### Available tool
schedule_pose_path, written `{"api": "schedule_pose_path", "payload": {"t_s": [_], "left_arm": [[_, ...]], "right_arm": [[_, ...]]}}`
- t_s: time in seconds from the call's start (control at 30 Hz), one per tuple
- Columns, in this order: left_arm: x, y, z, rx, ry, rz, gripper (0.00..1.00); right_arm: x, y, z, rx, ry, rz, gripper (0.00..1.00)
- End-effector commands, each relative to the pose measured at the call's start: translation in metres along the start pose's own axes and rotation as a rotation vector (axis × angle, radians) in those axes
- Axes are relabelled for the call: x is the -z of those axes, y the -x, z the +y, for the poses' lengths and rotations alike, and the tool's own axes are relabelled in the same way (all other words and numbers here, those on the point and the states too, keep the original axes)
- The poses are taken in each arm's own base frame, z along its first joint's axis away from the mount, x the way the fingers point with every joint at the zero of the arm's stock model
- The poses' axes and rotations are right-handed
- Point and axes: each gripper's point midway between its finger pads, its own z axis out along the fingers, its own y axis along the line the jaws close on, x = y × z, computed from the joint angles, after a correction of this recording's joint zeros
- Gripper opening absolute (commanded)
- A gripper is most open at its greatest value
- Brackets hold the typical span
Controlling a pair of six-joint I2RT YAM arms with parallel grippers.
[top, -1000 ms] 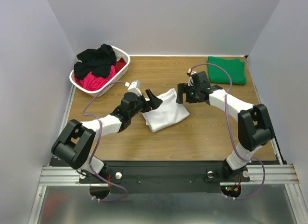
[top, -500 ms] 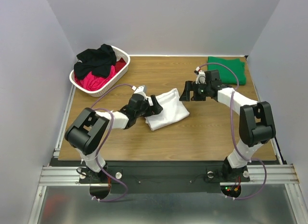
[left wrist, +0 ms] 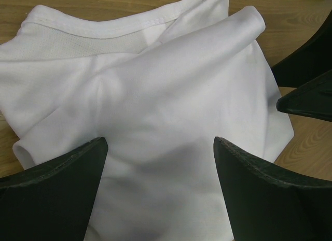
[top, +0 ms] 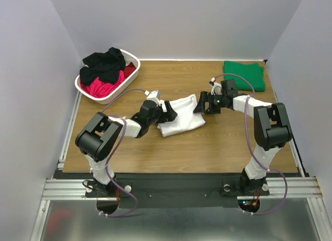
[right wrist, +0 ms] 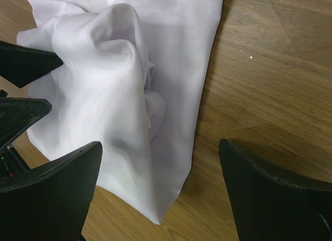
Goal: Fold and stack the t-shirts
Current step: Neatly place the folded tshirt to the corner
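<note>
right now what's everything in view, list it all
white t-shirt: one, white, loosely folded, mid-table between the arms
green t-shirt: one, green, folded, far right corner
black t-shirt: one, black, heaped on top in the basket
red-pink t-shirt: one, red-pink, in the basket under the black one
basket: one, white lattice, far left corner
table: one, brown wood
left arm: one, black and white, jaws open at the white t-shirt's left edge
right arm: one, black and white, jaws open at its right edge
</note>
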Motion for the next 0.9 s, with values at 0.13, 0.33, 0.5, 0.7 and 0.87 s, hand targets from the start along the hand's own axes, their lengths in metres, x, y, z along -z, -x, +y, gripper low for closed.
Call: {"api": "schedule_pose_path", "payload": {"t_s": [0.13, 0.33, 0.5, 0.7, 0.87], "left_arm": [[-0.001, -0.028, 0.016, -0.017, 0.032, 0.090, 0.96], [-0.002, -0.026, 0.014, -0.012, 0.020, 0.087, 0.96], [-0.003, -0.026, 0.010, -0.007, 0.007, 0.089, 0.96], [-0.005, -0.026, 0.007, -0.001, -0.009, 0.093, 0.96], [-0.004, -0.024, 0.005, 0.000, -0.012, 0.086, 0.96]], "right_arm": [[-0.017, 0.001, 0.001, -0.028, 0.090, -0.017, 1.00], [-0.029, -0.006, 0.010, -0.045, 0.145, -0.017, 1.00], [-0.038, -0.014, 0.020, -0.030, 0.150, 0.005, 1.00], [-0.053, -0.024, 0.032, -0.015, 0.154, 0.036, 0.99], [-0.063, -0.029, 0.030, -0.029, 0.140, 0.054, 0.86]]}}
